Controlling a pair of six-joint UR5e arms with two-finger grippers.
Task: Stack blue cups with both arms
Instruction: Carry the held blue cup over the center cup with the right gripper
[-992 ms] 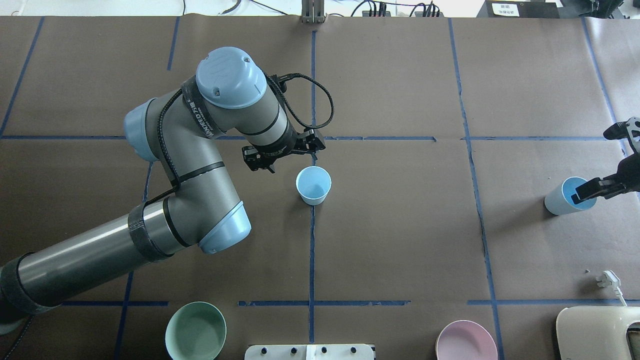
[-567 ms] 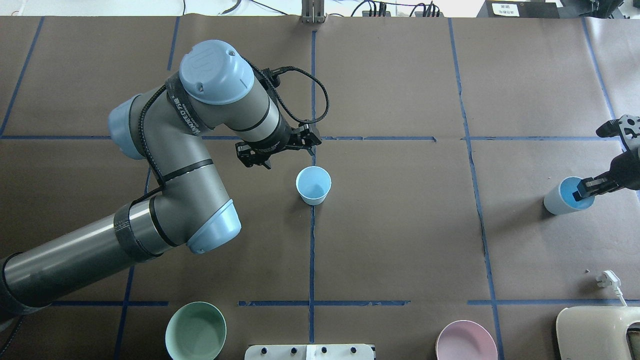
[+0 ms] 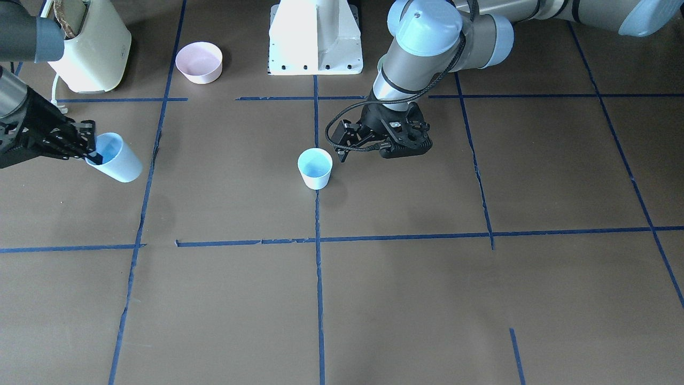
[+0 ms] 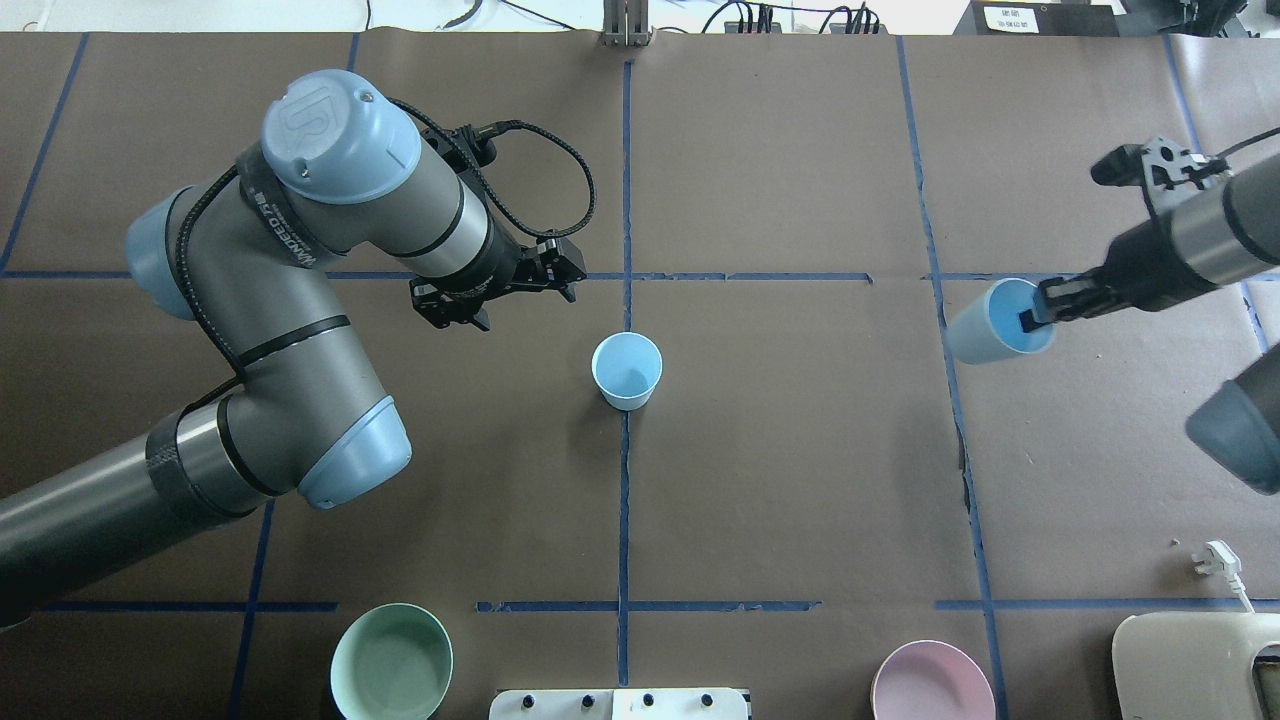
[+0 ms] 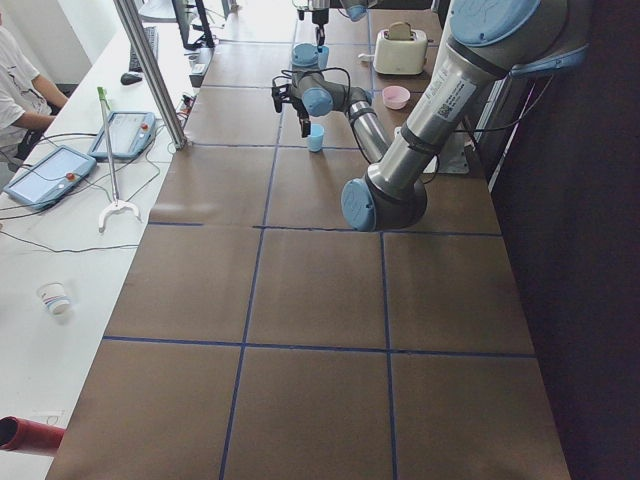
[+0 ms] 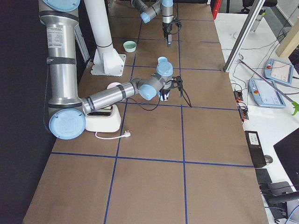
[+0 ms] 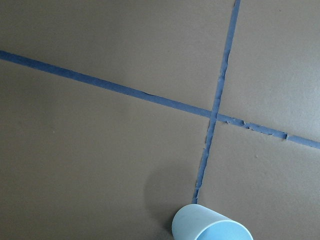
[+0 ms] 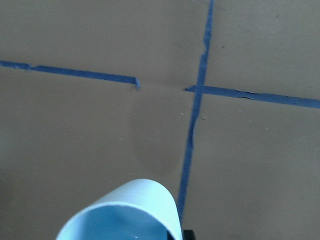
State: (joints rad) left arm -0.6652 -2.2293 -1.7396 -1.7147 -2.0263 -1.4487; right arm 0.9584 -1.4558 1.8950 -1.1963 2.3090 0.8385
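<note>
Right tool [image 4: 1033,318]: closed on the rim of the held cup [image 4: 998,320], one finger inside the mouth and the other on the outer wall. The held cup is clear of the surface [image 4: 800,480] and tilted, its base pointing toward the middle and its bright blue inside facing back along the right arm [image 4: 1180,245]. In the right wrist view only its rim and upper wall show at the bottom edge, above a crossing of blue tape lines.

Left tool [image 4: 492,292]: hanging over the surface, holding nothing. Its fingers are in view under the wrist body, and they stand wide apart.

Centre cup [image 4: 627,372]: upright, mouth up, standing on the surface on the middle tape line. It sits near the left tool but apart from it, and well apart from the held cup.

The mint-green bowl [image 4: 392,662] and pink bowl [image 4: 932,682] sit at the robot-side edge.
</note>
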